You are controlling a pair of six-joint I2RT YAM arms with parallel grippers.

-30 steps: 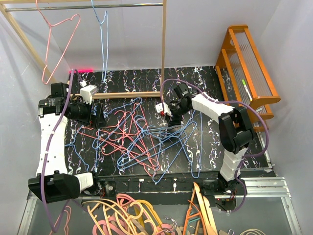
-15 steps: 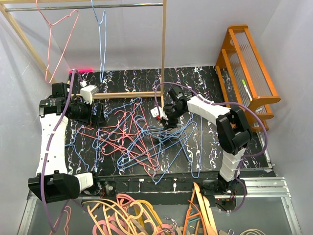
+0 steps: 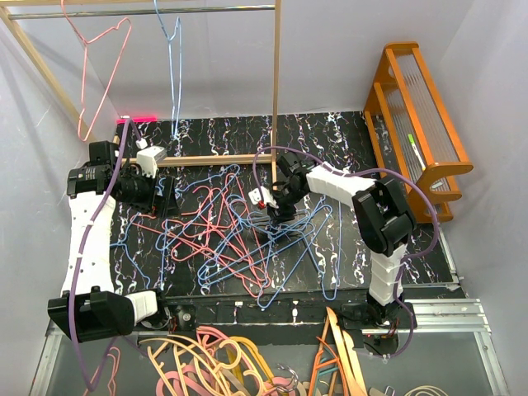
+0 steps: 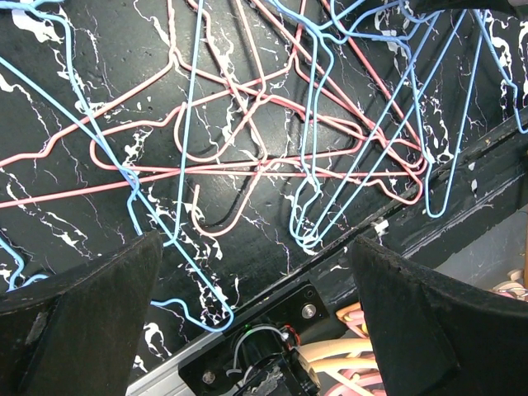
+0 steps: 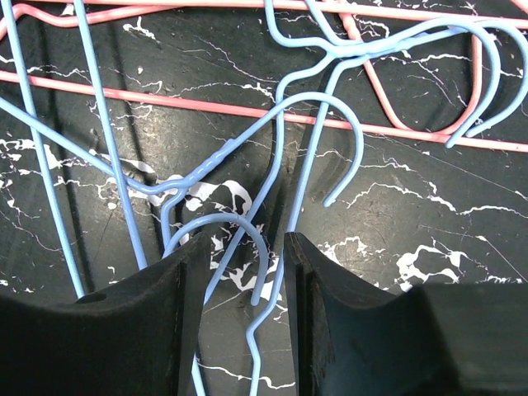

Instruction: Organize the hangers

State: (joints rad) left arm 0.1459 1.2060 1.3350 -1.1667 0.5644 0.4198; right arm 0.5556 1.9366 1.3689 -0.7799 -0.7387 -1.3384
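Lying tangled across the black marbled surface (image 3: 346,132), the pink and light blue wire hangers (image 3: 239,235) overlap one another in a heap between the two arms. The right end effector (image 3: 276,210) reaches down into the far middle of this heap; in the right wrist view its two dark fingers (image 5: 148,322) stand close together with a narrow gap, and the hook and neck wires of a light blue hanger (image 5: 272,206) run down through that gap, though whether the pads press the wire cannot be told. The left end effector (image 3: 165,198) sits at the heap's left edge with its fingers (image 4: 74,330) spread wide and nothing between them, pink and blue wires lying on the surface below. One pink hanger (image 3: 99,66) and one blue hanger (image 3: 172,58) hang from the rail (image 3: 148,11) at the back left.
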